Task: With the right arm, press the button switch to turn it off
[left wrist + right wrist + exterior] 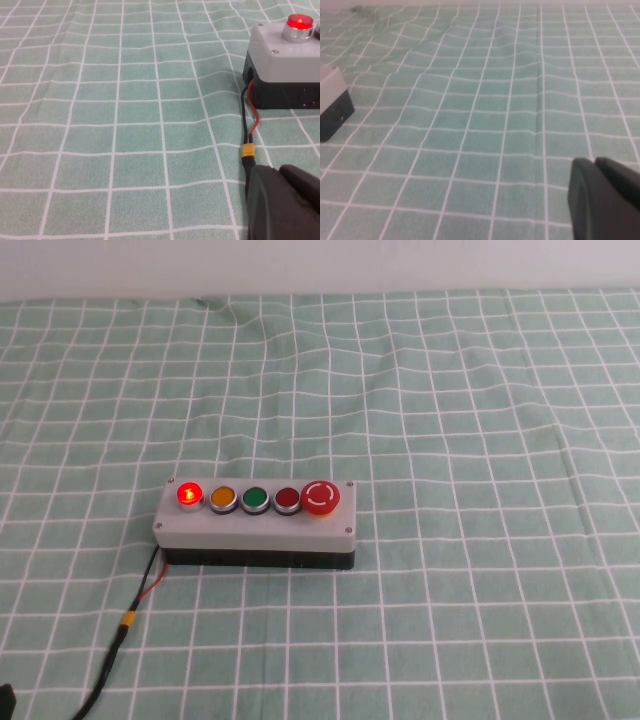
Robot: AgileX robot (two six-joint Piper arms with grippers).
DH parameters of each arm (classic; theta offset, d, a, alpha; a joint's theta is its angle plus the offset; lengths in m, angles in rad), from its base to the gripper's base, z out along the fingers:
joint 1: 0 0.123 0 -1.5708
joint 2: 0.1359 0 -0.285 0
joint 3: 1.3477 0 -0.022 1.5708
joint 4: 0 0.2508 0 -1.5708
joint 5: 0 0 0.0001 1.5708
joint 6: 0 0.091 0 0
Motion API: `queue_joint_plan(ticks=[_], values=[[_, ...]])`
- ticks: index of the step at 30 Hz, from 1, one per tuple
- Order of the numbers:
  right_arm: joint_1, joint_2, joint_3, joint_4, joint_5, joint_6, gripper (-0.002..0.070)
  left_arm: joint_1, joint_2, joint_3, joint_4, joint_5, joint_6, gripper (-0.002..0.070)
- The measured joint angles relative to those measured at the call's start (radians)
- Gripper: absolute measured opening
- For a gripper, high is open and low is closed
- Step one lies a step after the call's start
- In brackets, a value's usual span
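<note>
The button switch is a small round red button with a silver ring, lit, at the left end of the row on the grey box, beside the orange button. It also shows lit in the left wrist view. My left gripper is shut and empty, low over the cloth near the box's cable. My right gripper is shut and empty over bare cloth, well off to the right of the box, whose corner shows in its view. Only my left gripper's fingers show in the high view, at the bottom-left corner.
A green button, a small red button and a big red mushroom button fill the rest of the row. A black and red cable runs from the box toward the front left. A green checked cloth covers the table.
</note>
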Motion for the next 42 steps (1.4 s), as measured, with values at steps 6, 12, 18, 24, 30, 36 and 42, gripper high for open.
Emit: queue_joint_plan(ticks=[6,12,18,24,30,36,42], values=[[0.000,0.000,0.000,0.002,-0.177,0.000,-0.0016,0.000,0.000,0.000,0.000,0.000,0.000,-0.0003],[0.000,0.000,0.000,0.009,-0.430,0.000,-0.0016,0.000,0.000,0.000,0.000,0.000,0.000,-0.0003],[0.000,0.000,0.000,0.012,-0.551,0.000,-0.0016,0.000,0.000,0.000,0.000,0.000,0.000,-0.0003],[0.000,0.000,0.000,0.016,-0.760,0.000,-0.0016,0.000,0.000,0.000,0.000,0.000,0.000,-0.0003],[0.000,-0.003,0.000,0.022,-1.090,0.000,-0.0016,0.000,0.000,0.000,0.000,0.000,0.000,-0.0003],[0.000,-0.006,-0.122,0.024,-1.126,0.062,-0.0016,0.000,0.000,0.000,0.000,0.000,0.000,-0.0003],[0.000,-0.007,-0.374,0.017,-0.859,0.077,-0.0016,0.000,0.000,0.000,0.000,0.000,0.000,-0.0003]])
